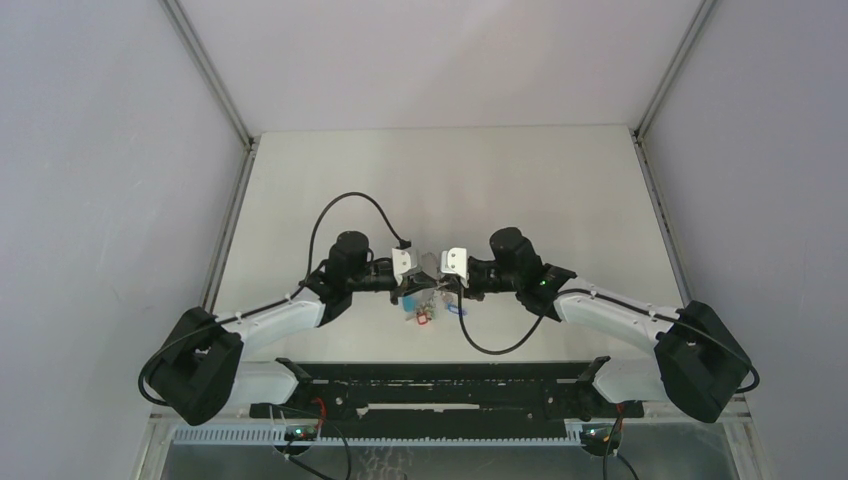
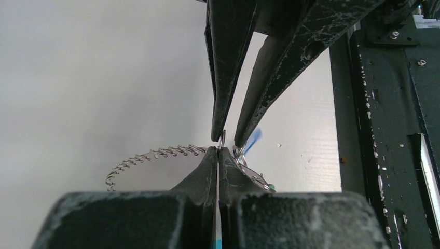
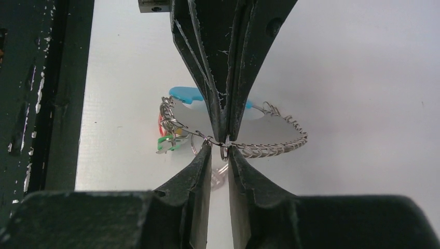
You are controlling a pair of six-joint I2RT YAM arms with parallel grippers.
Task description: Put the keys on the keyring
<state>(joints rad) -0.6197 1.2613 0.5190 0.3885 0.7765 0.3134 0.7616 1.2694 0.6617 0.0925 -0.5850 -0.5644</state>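
Tip to tip above the desk (image 1: 520, 190): left tool (image 2: 217, 151) pinches the keyring (image 3: 270, 148); right tool (image 3: 220, 150), narrow, flanks its small ring.

A thin wire keyring (image 3: 270, 148), strung with small silver keys, hangs above the table.

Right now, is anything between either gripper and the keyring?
Nothing visible. The left gripper is shut on the keyring wire; the right gripper has its tips flanking a small ring on it, right beside.

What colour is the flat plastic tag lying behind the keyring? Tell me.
Light cyan tag, clearest in the right wrist view, behind the keyring.
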